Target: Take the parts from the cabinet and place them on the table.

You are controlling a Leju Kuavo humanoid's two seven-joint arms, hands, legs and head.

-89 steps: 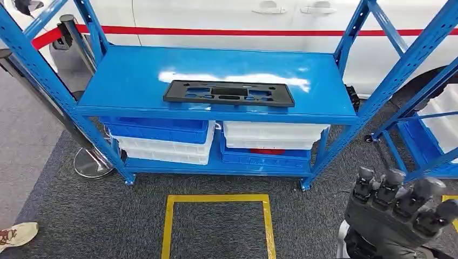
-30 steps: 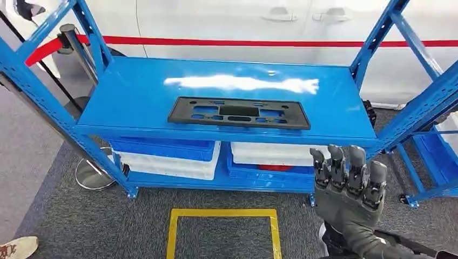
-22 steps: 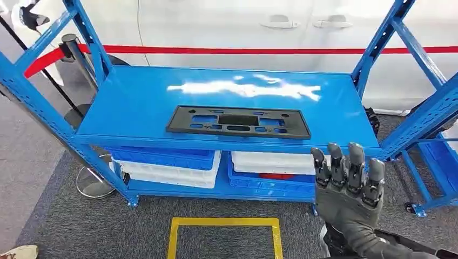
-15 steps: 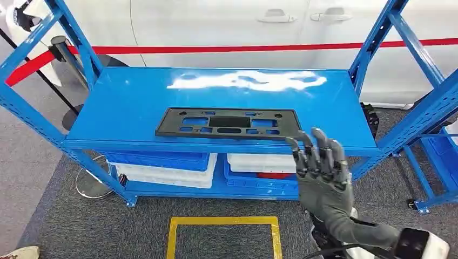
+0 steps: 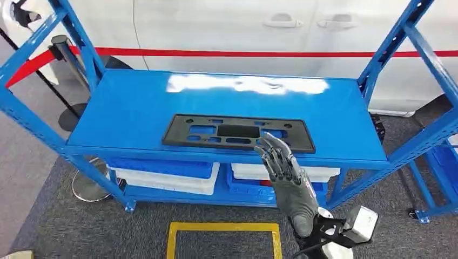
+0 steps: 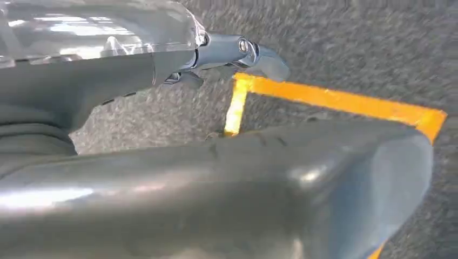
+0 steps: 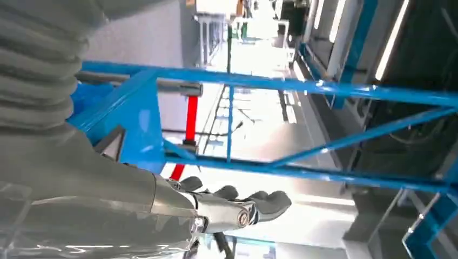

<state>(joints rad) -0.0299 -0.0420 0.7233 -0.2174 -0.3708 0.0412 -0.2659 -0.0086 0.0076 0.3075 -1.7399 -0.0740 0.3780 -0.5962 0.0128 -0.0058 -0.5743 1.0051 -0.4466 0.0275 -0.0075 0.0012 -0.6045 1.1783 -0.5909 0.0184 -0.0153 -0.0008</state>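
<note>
A flat black plastic part with several cut-outs lies near the front of the blue cabinet's top shelf. My right hand is raised in front of the shelf edge, fingers stretched out and holding nothing. Its fingertips overlap the part's front right portion; I cannot tell whether they touch it. In the right wrist view the right hand shows with extended fingers against blue rack beams. My left hand hangs low over the grey carpet with nothing in it.
Blue and white bins are stacked on the lower shelf. A yellow tape square marks the carpet in front. A stanchion base stands at left, a white car behind, and another blue rack at right.
My right hand has risen from the lower right and swung left, up to the front edge of the black part. The view has shifted slightly; the part lies where it was.
</note>
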